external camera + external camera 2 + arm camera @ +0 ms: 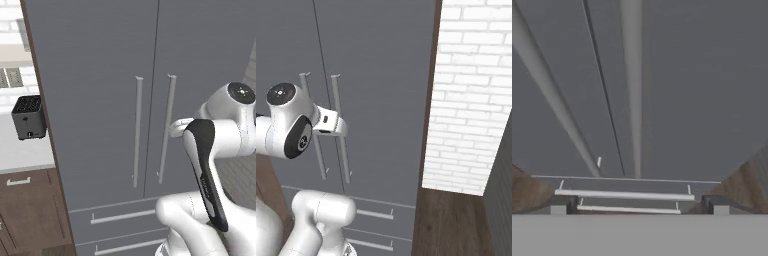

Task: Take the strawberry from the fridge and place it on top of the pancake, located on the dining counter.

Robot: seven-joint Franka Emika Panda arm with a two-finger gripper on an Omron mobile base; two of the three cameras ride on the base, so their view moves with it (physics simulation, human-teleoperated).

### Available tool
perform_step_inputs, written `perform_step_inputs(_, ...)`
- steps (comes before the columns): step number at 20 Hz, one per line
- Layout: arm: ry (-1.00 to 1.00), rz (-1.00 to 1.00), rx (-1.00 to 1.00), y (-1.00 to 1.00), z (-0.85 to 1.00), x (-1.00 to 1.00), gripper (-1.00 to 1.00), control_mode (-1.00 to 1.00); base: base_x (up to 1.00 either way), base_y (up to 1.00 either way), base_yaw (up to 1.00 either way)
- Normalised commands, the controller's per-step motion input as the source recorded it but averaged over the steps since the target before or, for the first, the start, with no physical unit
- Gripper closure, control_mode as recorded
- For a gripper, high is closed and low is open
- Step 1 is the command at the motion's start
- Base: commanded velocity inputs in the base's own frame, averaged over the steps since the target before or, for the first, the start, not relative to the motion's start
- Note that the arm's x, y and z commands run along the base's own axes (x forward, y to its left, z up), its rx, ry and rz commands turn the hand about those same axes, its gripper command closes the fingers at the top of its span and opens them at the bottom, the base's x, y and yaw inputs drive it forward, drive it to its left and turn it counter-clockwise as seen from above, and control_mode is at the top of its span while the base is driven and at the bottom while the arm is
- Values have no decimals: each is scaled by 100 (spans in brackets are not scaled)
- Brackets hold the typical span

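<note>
The fridge point(105, 100) stands shut, both tall grey doors flush, so the strawberry, which by the task sits inside, is hidden behind them and cannot be seen. The pancake and the dining counter are elsewhere in the kitchen, away from what these cameras face.

Two long thin handles run side by side down the middle of the doors, one on each side of the seam: the left handle point(136, 131) and the right handle point(166, 129). They meet at the centre because the doors swing apart from there, so a pull on either opens one half. Below them, two drawers point(122, 216) with flat horizontal bars cross the fridge's base.

The gripper point(637, 205) is just in front of the right handle, at about its middle height, and its fingertips point(561, 205) stand wide apart with nothing gripped between them. In the hand view the handle runs up the middle of the picture between the two tips, which suggests the hand is lined up to close on it, or has let it go; contact cannot be confirmed.

To the fridge's left, a dark toaster point(29, 117) sits on a white counter point(20, 150) over brown cabinets; to its right rises a white brick wall point(473, 95).

No brand, label or writing is readable on anything here.
</note>
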Motion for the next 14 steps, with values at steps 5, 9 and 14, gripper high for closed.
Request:
perform_step_inputs(5,-6,-3,0,4,6,-19,-100,100,-36,8,-3)
perform_step_inputs(9,0,0,0,0,0,0,-100,100,-47,27,-2)
perform_step_inputs(14,0,0,0,0,0,0,-100,100,-32,54,0)
